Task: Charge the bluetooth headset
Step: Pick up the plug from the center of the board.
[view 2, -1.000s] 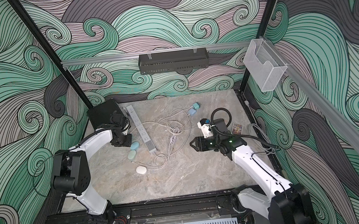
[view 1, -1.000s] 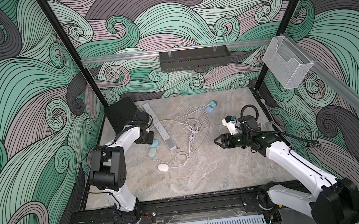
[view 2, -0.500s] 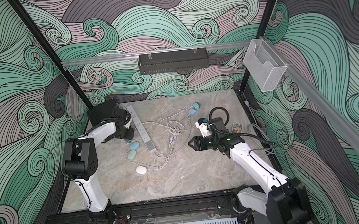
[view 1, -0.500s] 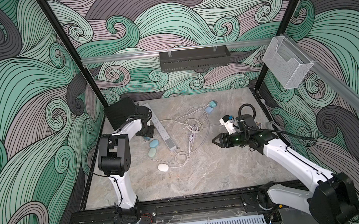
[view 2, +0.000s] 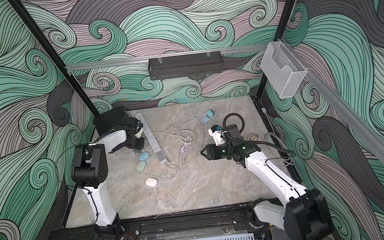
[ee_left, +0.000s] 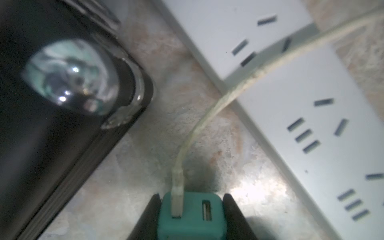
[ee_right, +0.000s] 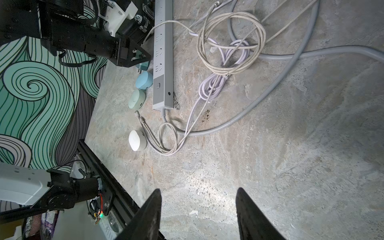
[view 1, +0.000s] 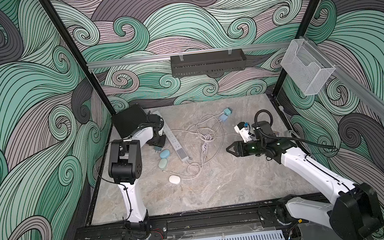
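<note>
Squarely between its fingers, the left claw (ee_left: 191,198) has a teal charger plug (ee_left: 191,218) pinched, one finger pressed to each side. A pale cable (ee_left: 207,112) sits in one of the plug's two slots; the other slot is empty. From there the cable arcs up and across the white power strip (ee_left: 291,116), which lies just beside the claw. In the right wrist view the plug's metal pins poke out past the claw, aimed toward the blue case (ee_right: 144,80).

That blue case lies against the side of the strip, with the green case (ee_right: 136,100) just beside it. The white case (ee_right: 137,143) sits nearer the front rail, next to a loop of cable, and a loose cable end lies between the green and white ones.

The right claw (ee_right: 198,191) is spread wide with nothing in it. It hangs over bare table (view 1: 218,191), well apart from the cases and pointing their way. Two more plugs, one teal and one light blue, lie near the back wall.
</note>
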Motion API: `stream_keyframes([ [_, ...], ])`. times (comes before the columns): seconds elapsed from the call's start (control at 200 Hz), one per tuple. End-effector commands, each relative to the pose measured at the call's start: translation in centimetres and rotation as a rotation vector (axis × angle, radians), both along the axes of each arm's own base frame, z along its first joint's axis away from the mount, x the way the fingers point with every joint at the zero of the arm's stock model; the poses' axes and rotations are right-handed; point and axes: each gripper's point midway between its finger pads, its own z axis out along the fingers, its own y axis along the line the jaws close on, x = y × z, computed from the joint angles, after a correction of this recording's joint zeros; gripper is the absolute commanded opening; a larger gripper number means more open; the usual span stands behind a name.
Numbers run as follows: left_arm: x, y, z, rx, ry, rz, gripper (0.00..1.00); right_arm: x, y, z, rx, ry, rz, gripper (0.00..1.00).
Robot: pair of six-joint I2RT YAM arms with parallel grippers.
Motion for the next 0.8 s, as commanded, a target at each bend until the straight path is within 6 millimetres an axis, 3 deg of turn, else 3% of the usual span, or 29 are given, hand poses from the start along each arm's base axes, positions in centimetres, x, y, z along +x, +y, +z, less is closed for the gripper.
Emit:
stream_keyframes([
  [0.0, 0.6, -1.8, 4.7, -0.107, -0.100, -0.022, 0.33, 0.4, 1.6, 2.9, 0.092, 0.006, 0.021, 0.57],
  [0.195, -0.6, -6.3, 12.9, -0.332, -0.329, -0.182, 0.29, 1.4, 4.1, 5.4, 0.169, 0.092, 0.007, 0.64],
  [0.37, -2.0, -10.1, 17.8, -0.436, -0.510, -0.363, 0.29, 3.0, 6.7, 7.3, 0.200, 0.127, -0.027, 0.67],
  [0.535, -3.6, -14.0, 20.0, -0.490, -0.573, -0.548, 0.28, 4.5, 9.1, 8.8, 0.204, 0.083, -0.026, 0.65],
  [0.69, -5.3, -17.6, 20.3, -0.486, -0.623, -0.727, 0.28, 5.3, 10.6, 9.2, 0.206, 0.095, -0.027, 0.62],
  [0.796, -5.7, -19.0, 20.3, -0.491, -0.633, -0.774, 0.27, 5.7, 10.8, 9.0, 0.195, 0.102, -0.046, 0.59],
])
